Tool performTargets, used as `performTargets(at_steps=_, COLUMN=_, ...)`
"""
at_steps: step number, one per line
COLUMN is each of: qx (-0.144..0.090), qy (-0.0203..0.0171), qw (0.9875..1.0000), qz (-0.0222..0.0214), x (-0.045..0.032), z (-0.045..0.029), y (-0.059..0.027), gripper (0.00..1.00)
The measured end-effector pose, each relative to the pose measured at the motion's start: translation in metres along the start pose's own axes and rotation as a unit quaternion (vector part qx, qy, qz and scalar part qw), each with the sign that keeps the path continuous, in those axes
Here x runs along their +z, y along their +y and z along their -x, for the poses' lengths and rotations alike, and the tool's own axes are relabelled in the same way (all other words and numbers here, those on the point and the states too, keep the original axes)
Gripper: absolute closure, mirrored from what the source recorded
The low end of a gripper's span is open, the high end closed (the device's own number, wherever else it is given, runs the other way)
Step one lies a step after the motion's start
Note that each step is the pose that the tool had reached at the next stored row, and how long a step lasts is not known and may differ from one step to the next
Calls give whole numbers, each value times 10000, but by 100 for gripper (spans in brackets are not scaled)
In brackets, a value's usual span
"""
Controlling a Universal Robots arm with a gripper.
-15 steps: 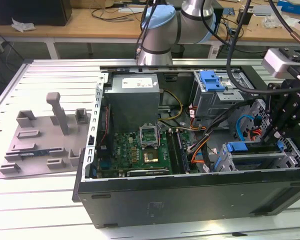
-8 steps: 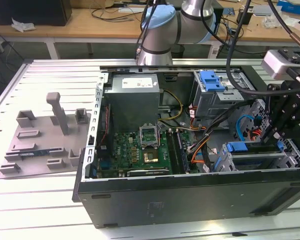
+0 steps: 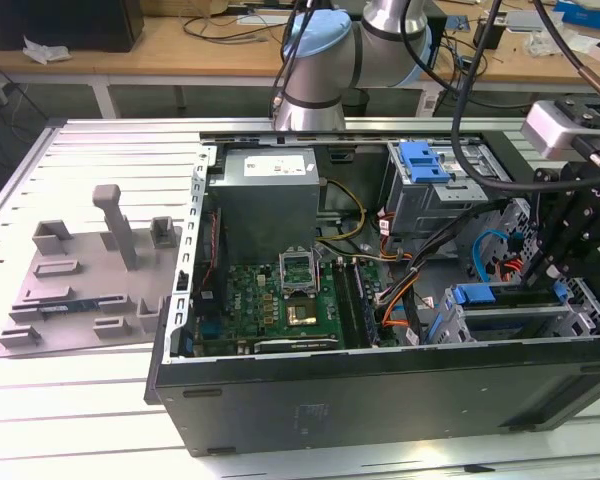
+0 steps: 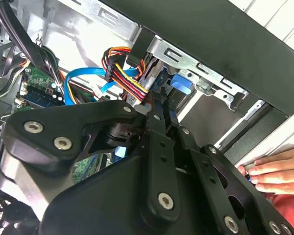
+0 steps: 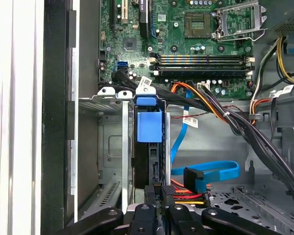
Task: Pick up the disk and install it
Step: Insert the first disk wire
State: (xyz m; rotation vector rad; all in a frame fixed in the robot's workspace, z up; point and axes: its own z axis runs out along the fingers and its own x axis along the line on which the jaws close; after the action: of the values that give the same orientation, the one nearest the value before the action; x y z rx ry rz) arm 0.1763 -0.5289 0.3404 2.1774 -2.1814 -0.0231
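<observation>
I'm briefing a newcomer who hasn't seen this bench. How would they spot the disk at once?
Find the open computer case on the slatted table. At its end on the exterior view's right stands a metal cage; the disk sits on edge in it, just ahead of the gripper. Its blue carrier tab marks it out; the slot beside it is bare metal.
</observation>
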Motion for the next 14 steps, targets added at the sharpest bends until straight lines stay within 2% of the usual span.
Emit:
performTargets(at_steps=7, qx=0, qy=7, qw=10000, qz=-1, x=-6, z=-1, y=3, gripper=84)
performTargets(at_steps=14, qx=0, qy=8, qw=10000, qz=-21, x=-3, z=-4, y=14, gripper=84)
